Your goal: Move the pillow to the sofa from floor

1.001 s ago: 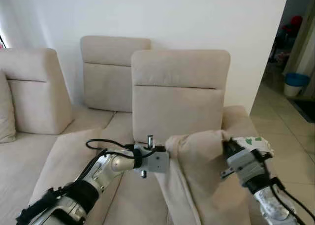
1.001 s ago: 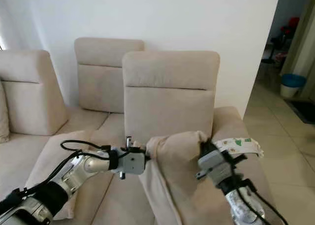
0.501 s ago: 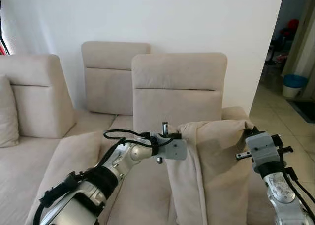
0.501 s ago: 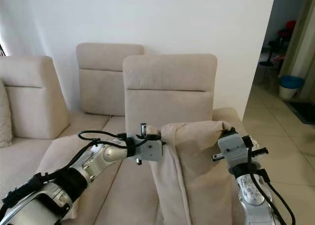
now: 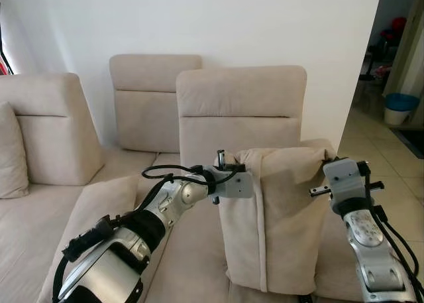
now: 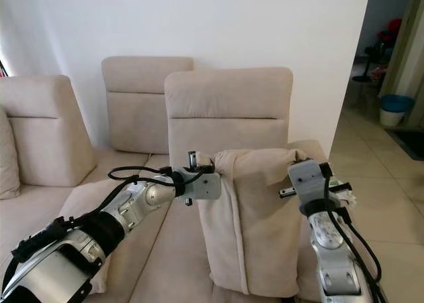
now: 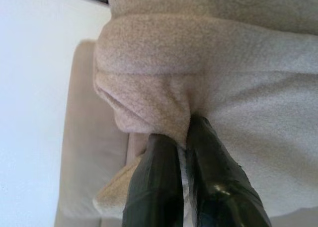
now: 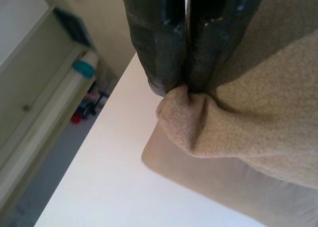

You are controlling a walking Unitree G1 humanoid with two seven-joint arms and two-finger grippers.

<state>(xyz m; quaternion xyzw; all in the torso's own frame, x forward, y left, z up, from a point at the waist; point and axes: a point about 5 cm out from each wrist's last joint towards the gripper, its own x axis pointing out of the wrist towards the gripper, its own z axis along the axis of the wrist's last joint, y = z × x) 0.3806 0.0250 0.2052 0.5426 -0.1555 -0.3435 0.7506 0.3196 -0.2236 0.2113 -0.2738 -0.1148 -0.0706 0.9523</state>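
Pillow (image 5: pixel 271 217) hangs upright over the sofa (image 5: pixel 99 203) seat, before the backrest. I've got my left gripper (image 7: pixel 185 137) clenched on one top corner, my right gripper (image 8: pixel 181 85) pinching the other. No readable writing anywhere.

Both head views look forward and slightly down from above the arms, facing the sofa (image 5: pixel 238 111) and the white wall behind it. They share nearly the whole scene, the right eye's frame being offset a little sideways. The left wrist view sits very close behind the left hand (image 7: pixel 183 147), looking along its two black fingers at the pillow (image 7: pixel 238 93) corner pinched between them. The right wrist view looks equally close along the right hand (image 8: pixel 181 88), past the pillow corner just beyond its fingertips.
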